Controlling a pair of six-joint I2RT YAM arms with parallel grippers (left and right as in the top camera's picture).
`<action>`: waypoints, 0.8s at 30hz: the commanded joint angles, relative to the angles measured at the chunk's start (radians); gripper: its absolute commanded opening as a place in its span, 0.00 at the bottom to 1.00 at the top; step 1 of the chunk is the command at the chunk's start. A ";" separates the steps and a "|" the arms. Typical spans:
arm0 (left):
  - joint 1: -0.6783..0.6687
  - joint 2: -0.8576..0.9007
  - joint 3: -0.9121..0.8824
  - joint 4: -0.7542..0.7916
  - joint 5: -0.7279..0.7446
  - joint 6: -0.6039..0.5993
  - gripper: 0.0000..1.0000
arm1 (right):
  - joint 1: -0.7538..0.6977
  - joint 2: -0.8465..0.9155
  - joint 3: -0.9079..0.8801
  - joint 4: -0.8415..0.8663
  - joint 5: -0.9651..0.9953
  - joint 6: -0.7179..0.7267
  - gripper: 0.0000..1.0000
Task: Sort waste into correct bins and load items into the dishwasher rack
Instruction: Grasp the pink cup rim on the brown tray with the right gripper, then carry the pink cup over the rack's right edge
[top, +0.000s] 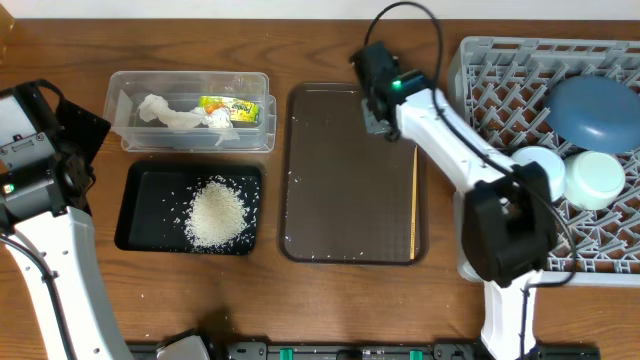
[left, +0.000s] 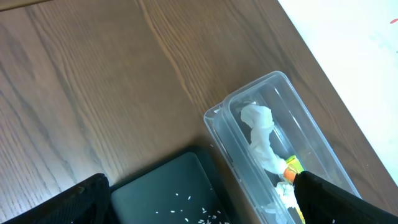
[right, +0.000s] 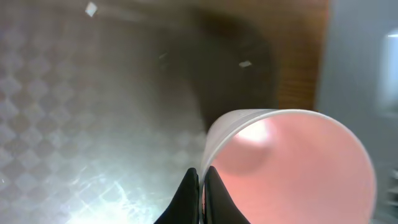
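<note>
My right gripper (right: 201, 186) pinches the pink cup (right: 292, 168) at its rim; my left gripper (left: 200, 186) is wide, wrapper (left: 291, 165) print just ahead unreadable.

Tabletop robot lab: wooden table (top: 330, 300), dishwasher rack (top: 492, 68)

Brown wooden tabletop (top: 300, 310) with dark wavy lines in the wood. Past its edge, a pale, blurry floor (left: 360, 43). Bright, soft light all over.
</note>
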 joint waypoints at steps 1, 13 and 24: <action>0.004 0.004 0.010 -0.003 -0.009 -0.005 0.96 | -0.076 -0.163 0.008 0.003 -0.012 0.051 0.01; 0.005 0.004 0.010 -0.003 -0.009 -0.005 0.96 | -0.574 -0.399 0.008 -0.117 -0.707 0.011 0.01; 0.004 0.004 0.010 -0.003 -0.009 -0.005 0.96 | -0.996 -0.397 -0.067 -0.198 -1.081 -0.011 0.01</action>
